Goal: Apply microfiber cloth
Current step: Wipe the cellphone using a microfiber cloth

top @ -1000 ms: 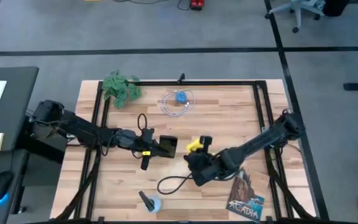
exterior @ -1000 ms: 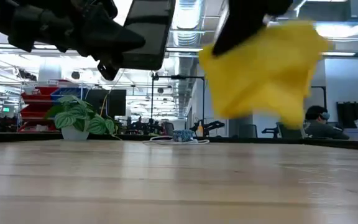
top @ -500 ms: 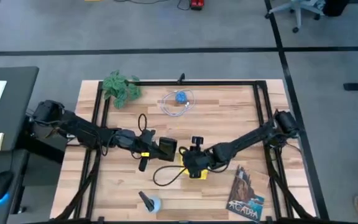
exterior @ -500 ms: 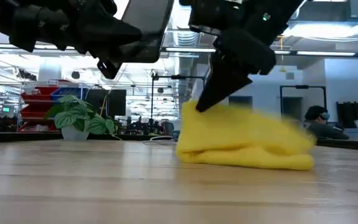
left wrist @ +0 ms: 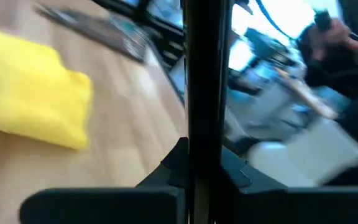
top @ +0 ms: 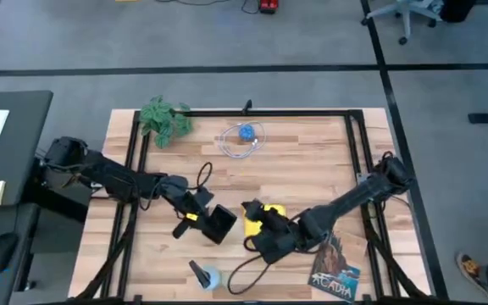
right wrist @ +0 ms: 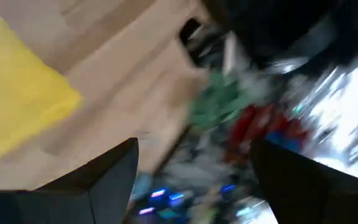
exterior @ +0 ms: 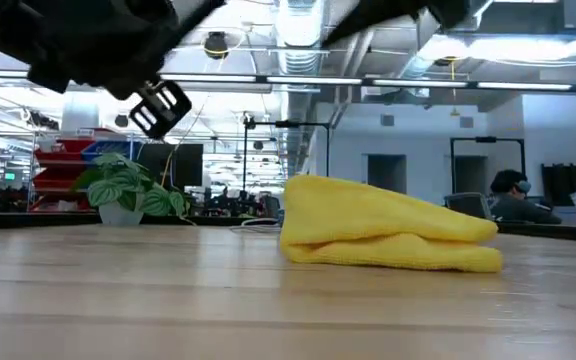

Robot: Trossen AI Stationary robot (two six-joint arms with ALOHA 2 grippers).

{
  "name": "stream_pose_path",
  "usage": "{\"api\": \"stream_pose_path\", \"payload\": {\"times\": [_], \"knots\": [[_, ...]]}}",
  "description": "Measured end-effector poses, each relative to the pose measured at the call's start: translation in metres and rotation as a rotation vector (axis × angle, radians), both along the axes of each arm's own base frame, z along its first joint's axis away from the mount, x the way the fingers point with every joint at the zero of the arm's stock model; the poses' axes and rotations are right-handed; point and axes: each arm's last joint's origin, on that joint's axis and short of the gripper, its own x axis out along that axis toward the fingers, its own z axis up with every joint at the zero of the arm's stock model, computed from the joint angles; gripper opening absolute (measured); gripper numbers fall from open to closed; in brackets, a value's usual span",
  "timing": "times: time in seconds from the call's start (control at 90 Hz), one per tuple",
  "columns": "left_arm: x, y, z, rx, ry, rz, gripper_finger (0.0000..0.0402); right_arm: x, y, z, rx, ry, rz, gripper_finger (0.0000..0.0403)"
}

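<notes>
Near the middle of the table's front half, the microfiber cloth (top: 263,215) lies folded in a soft yellow heap on the wood (top: 312,157), flat on its underside in the low view (exterior: 388,236), with nothing touching it. A second ago it hung in the air from the right gripper; half a second ago it was just landing under that gripper. Now it rests alone.

The right gripper (top: 265,240) has let go and pulled back toward the front edge. It sits just beside the cloth's front side, and its two fingers (right wrist: 110,177) stand spread wide with nothing between them. The right arm runs from the table's right edge diagonally inward and forward.

The left gripper (top: 207,219) is clamped on a black smartphone (top: 219,224), seen edge-on as a dark bar in the left wrist view (left wrist: 205,93). It has moved forward since the earlier frames, and the phone now sits tilted, just to the left of the cloth and apart from it. The left arm reaches in from the left edge.

Farther out, a green plant (top: 164,119) stands at the back left corner, a blue-and-white coil (top: 244,135) lies near the back edge, and a book (top: 335,269) lies at the front right.
</notes>
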Motion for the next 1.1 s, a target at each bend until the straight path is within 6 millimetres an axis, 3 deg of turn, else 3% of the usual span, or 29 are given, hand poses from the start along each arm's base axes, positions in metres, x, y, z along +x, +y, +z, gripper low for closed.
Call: {"api": "stream_pose_path", "payload": {"times": [0.222, 0.689, 0.956, 1.1], "knots": [[0.006, 0.001, 0.004, 0.040, 0.068, -0.038, 0.0011, 0.019, -0.004, 0.018, -0.178, -0.005, 0.189, 0.0295], [0.011, 0.013, 0.010, 0.055, 0.091, -0.021, 0.0011, 0.024, -0.012, 0.011, -0.148, 0.139, 0.439, 0.0292], [0.011, 0.019, 0.008, 0.045, 0.115, -0.015, 0.0011, 0.048, -0.035, -0.021, -0.192, 0.260, 0.476, 0.0280], [0.010, 0.019, 0.006, 0.048, 0.140, -0.012, 0.0011, 0.055, -0.038, -0.030, -0.199, 0.264, 0.470, 0.0263]]}}
